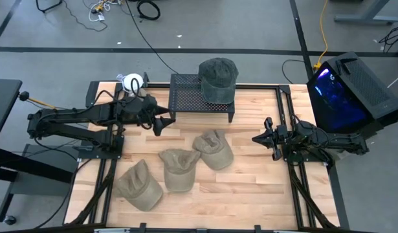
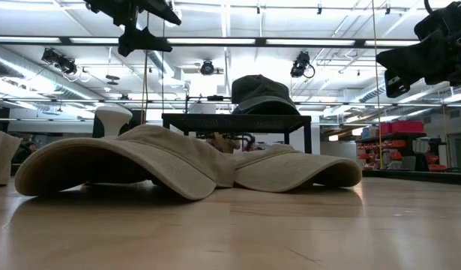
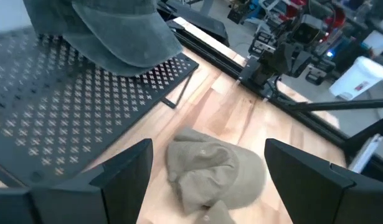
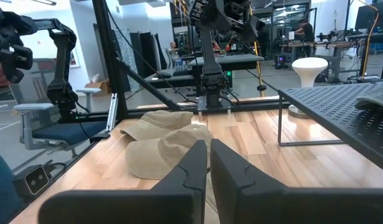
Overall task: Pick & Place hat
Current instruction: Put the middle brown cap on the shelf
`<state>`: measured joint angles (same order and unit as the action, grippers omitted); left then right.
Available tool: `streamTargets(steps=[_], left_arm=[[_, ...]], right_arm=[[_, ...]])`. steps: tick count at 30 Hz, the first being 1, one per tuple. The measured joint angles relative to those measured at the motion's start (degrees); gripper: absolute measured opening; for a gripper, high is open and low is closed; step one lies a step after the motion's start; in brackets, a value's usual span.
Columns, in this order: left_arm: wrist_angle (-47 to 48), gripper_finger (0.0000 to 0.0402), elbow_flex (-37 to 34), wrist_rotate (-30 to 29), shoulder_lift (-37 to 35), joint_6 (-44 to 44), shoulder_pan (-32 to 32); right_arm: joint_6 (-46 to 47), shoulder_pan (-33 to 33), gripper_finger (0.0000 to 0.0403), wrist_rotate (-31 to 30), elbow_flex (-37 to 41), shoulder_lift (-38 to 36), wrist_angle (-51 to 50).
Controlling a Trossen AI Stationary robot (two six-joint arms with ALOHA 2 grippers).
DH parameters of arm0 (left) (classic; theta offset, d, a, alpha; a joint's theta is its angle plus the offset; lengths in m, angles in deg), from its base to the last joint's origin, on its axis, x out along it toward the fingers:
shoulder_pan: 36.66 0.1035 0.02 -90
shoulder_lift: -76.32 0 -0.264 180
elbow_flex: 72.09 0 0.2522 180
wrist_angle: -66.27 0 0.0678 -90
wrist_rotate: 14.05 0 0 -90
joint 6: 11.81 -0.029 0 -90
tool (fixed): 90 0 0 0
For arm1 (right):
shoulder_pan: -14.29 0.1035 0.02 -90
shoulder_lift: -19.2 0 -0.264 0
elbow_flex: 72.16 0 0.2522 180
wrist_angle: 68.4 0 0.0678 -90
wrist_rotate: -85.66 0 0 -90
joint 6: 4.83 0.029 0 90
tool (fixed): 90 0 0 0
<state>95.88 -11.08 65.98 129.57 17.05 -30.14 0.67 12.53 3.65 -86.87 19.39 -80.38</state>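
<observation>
A dark green hat (image 1: 218, 79) sits on the right part of a black perforated rack (image 1: 186, 97) at the table's far middle; its brim (image 3: 126, 53) rests on the rack top. Three tan caps lie on the wooden table: one (image 1: 213, 148) just in front of the rack, one (image 1: 179, 168) in the middle, one (image 1: 140, 186) near the front left. My left gripper (image 1: 161, 123) hangs open above the table by the rack's left front corner, and its wrist view looks down on a tan cap (image 3: 210, 171). My right gripper (image 1: 258, 138) waits shut at the table's right side.
A white round object (image 1: 132, 81) stands at the far left of the table. A black case with blue light (image 1: 344, 94) sits beyond the right edge. Black rails (image 1: 284, 110) frame the table. Bare wood (image 1: 237, 194) lies toward the near right.
</observation>
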Motion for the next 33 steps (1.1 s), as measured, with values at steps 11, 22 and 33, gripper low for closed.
streamTargets(steps=[11,22,33], left_arm=[[-0.7,0.0316,0.0,4.0,0.0,0.2,0.0],[-0.7,0.0316,0.0,6.9,0.1,-1.7,0.0],[1.8,0.0316,3.3,10.7,1.1,-4.4,-3.5]], right_arm=[[0.0,0.0,0.0025,0.0,0.0,0.0,0.0],[0.0,0.0,0.0025,0.0,0.0,0.0,0.0],[0.0,0.0,0.0025,0.0,0.0,0.0,0.0]])
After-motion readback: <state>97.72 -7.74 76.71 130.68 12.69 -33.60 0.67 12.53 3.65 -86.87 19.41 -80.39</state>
